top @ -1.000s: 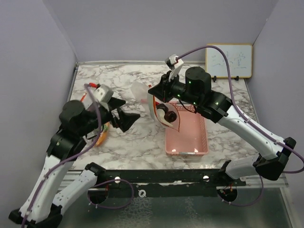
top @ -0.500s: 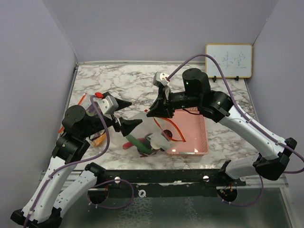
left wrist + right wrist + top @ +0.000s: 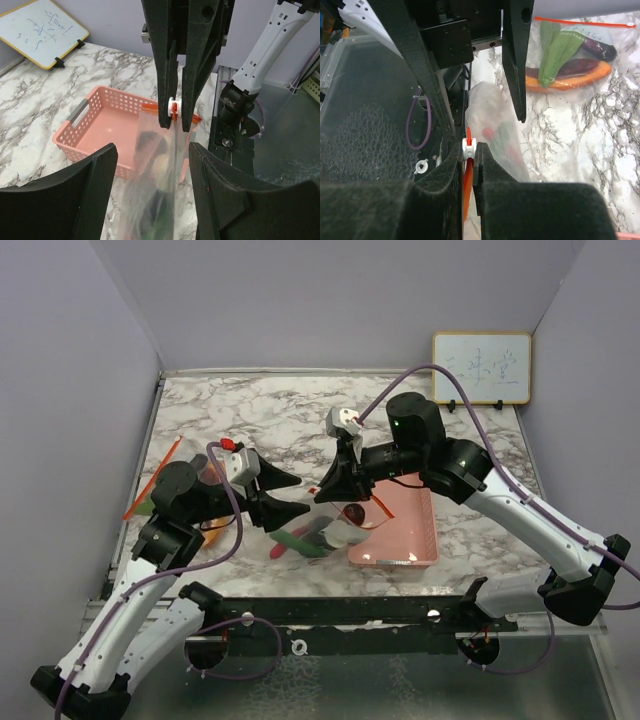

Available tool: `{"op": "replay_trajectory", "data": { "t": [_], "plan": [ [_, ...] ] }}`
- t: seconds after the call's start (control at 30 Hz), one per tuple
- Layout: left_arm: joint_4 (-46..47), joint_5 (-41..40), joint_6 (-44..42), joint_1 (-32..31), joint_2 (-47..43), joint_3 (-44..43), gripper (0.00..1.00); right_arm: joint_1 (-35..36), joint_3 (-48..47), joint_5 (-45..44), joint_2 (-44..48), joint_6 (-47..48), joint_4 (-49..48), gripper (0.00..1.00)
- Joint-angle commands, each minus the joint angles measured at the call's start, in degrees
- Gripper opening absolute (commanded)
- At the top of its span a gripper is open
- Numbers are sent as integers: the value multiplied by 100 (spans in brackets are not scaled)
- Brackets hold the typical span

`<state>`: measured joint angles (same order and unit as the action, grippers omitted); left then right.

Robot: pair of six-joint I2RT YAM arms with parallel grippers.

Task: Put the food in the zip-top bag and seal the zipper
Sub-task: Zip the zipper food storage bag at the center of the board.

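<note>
The whiteboard (image 3: 481,367) carries faint handwritten marks, none of them legible.

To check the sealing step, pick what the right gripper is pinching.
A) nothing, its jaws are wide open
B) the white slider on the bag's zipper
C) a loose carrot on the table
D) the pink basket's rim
B: the right gripper has its fingers closed on the small white slider at the top edge of the zip-top bag. The pink basket lies behind it, not gripped.
</note>
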<state>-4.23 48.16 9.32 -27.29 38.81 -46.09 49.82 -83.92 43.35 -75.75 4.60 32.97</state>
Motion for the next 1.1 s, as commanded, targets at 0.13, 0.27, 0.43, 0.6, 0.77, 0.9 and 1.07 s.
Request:
{"op": "replay_trajectory", "data": {
  "t": [0.13,0.27,0.43,0.6,0.77,0.9,1.07],
  "plan": [
    [573,356,418,-5,387,90,43,19,22,91,-36,-70,-270,2],
    [593,485,508,-30,617,137,19,19,94,85,-24,-92,-343,2],
    [524,510,515,-49,755,99,0,19,145,-41,-37,-110,-353,2],
    [260,395,318,-49,633,120,0,19,329,-468,-12,32,-225,6],
    [262,103,432,-49,399,433,0,23,812,-874,231,119,-546,24],
    [240,102,447,-51,389,469,0,19,911,-662,360,102,-857,31],
    [256,85,455,-49,386,444,0,19,930,-657,378,71,-1181,42]
  ]
}}
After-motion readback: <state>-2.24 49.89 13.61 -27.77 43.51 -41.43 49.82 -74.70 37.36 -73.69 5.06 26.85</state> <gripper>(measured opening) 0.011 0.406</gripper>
